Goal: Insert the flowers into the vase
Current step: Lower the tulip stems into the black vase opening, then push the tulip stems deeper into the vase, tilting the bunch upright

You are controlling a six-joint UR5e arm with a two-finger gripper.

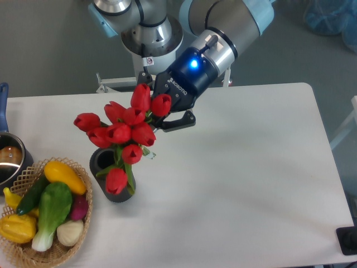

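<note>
White tabletop (251,167) fills most of your view, and its whole right half is bare surface out to the rounded far-right corner and the right edge. Your crowded side is the left: the near-left corner holds a woven wicker basket (17,254) of vegetables, cut off by the bottom and left borders, and just behind it a metal pot (10,159) with a blue handle sits at the left edge, also partly cut off.

Your UR5e arm (228,25) comes in from the top, from its base behind the table's far edge, and slants down and to the left over the far-left part of the table. A blue light glows on the wrist. The gripper (162,114) points down-left toward the vase; one dark finger (179,121) shows beside the buds, the other is hidden by them. The fingers are clamped on the flowers (122,134), though the exact contact point is covered by the blooms.

You have the red tulips held up off the table, tilted, with the buds spread above and over the vase (109,173). The green stems and leaves hang down across the vase's right rim and front wall. You cannot tell whether any stem ends are inside the mouth. The dark ribbed vase stands upright just right of the basket, its mouth partly visible on the left.
</note>
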